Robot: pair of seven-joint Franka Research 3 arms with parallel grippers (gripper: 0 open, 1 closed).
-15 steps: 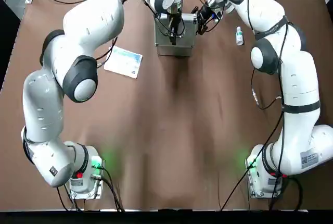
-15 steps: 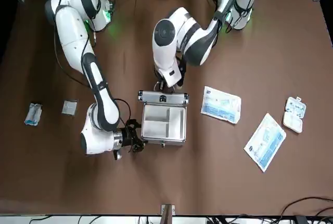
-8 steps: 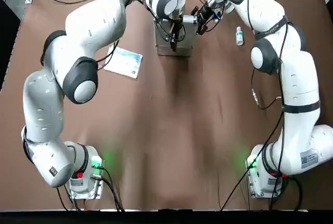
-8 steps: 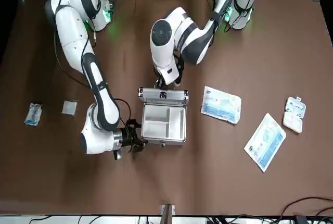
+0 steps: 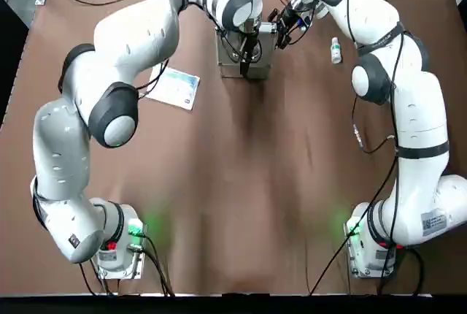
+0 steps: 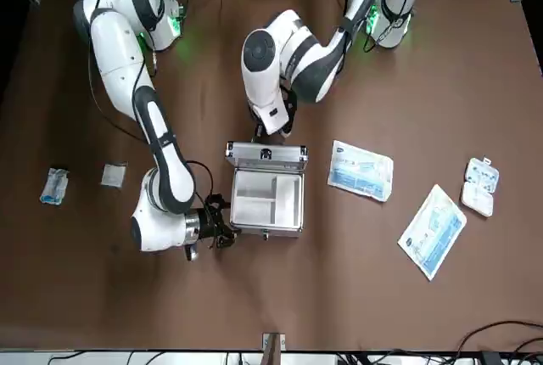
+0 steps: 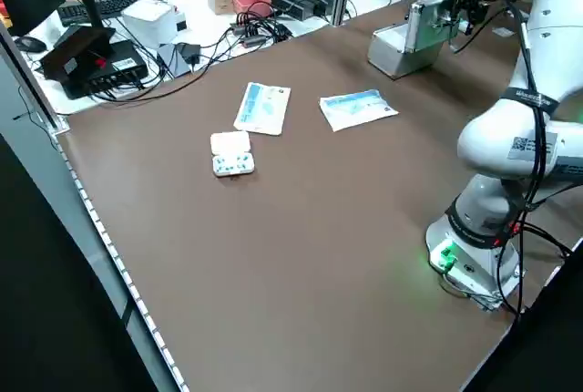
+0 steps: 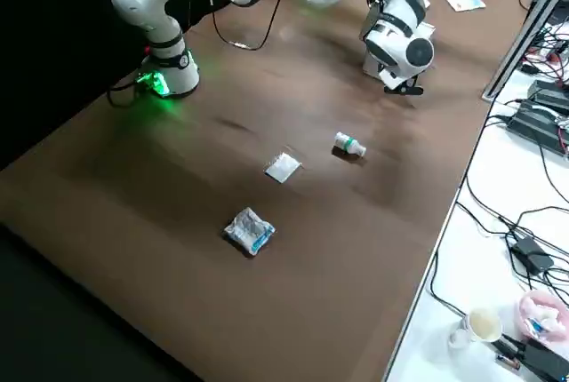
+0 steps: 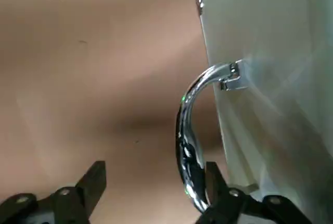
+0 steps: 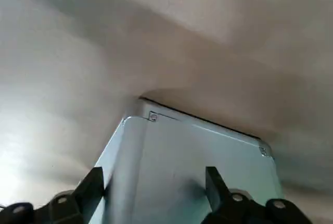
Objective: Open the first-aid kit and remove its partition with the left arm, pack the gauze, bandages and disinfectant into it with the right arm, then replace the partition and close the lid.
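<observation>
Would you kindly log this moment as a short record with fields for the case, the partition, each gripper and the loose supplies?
case: first-aid kit, lid raised
partition: cream tray inside the case
left gripper: open, behind the lid by its handle
right gripper: open, at the case's side
disinfectant: bottle on the table, outside the case

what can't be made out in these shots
Top view: the left arm covers the open first-aid case; its partition shows only from the front.
Right wrist view: blur; whether the right gripper touches the case is unclear.
Disinfectant: label print too small in every view.
Front view: crumpled packet and flat square packet; gauze or bandage, too small to tell.
</observation>
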